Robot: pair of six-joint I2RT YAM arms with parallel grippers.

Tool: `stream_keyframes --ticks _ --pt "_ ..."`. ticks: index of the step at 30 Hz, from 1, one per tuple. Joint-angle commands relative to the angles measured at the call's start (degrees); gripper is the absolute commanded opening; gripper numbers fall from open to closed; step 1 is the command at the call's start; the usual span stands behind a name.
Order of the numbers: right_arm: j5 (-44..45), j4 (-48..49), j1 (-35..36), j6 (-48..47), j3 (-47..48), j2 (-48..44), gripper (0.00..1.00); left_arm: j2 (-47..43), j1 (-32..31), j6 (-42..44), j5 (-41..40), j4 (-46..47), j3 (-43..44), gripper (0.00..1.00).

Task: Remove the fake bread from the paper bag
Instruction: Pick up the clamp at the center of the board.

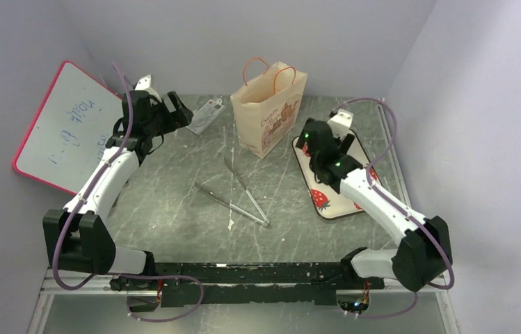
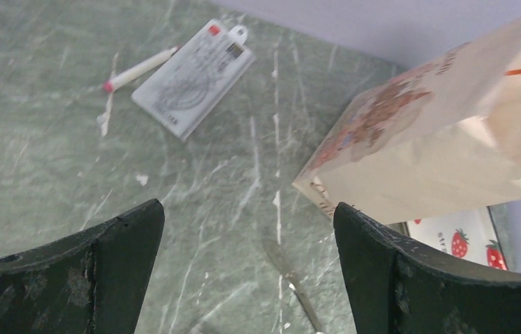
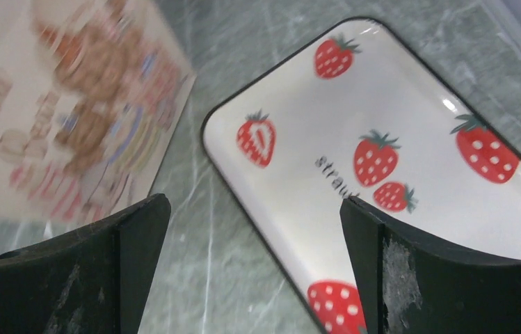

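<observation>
Against the left wall leans a whiteboard [image 1: 69, 129], and just right of it the left gripper [image 2: 247, 216] hovers with its jaws spread wide and nothing between them, over the table [image 1: 174, 181] near a white tag card [image 2: 193, 83] (a thin pen-like stick [image 2: 139, 68] lies beside it). Further right the paper bag [image 1: 269, 111] stands upright at the back, mouth upward and orange handles raised. The fake bread shows in no view, so I judge that it lies inside and the job is at its start, the approach. The next move probably asks one arm to steady the bag's rim while the other descends through the mouth, clear of the cords. Metal tongs [image 1: 247, 191] lie mid-table, apart from everything. Right of the bag the right gripper [image 3: 254, 209] hangs equally released and empty over the corner of the strawberry tray [image 3: 410, 90] nearest the bag. Open tabletop lies in front of the bag, while walls crowd both flanks.
</observation>
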Motion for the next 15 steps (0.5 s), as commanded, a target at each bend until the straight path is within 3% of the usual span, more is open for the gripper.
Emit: stream_keyframes --ticks 1,5,8,15 --pt "5.2 -2.9 7.8 -2.2 -4.6 -6.3 0.97 1.8 -1.3 3.0 4.9 -3.7 7.8 0.97" --pt "0.4 -1.9 15.1 -3.1 -9.7 -10.7 0.92 4.0 -1.4 3.4 5.6 -6.0 13.7 0.97" --pt "3.8 -5.3 22.4 -0.9 -9.4 -10.8 0.92 4.0 -1.4 2.3 6.0 -5.8 14.7 0.97" --pt "7.4 -6.4 37.1 -1.2 -6.8 -1.0 0.92 7.1 -1.5 0.5 4.7 -5.4 16.4 0.97"
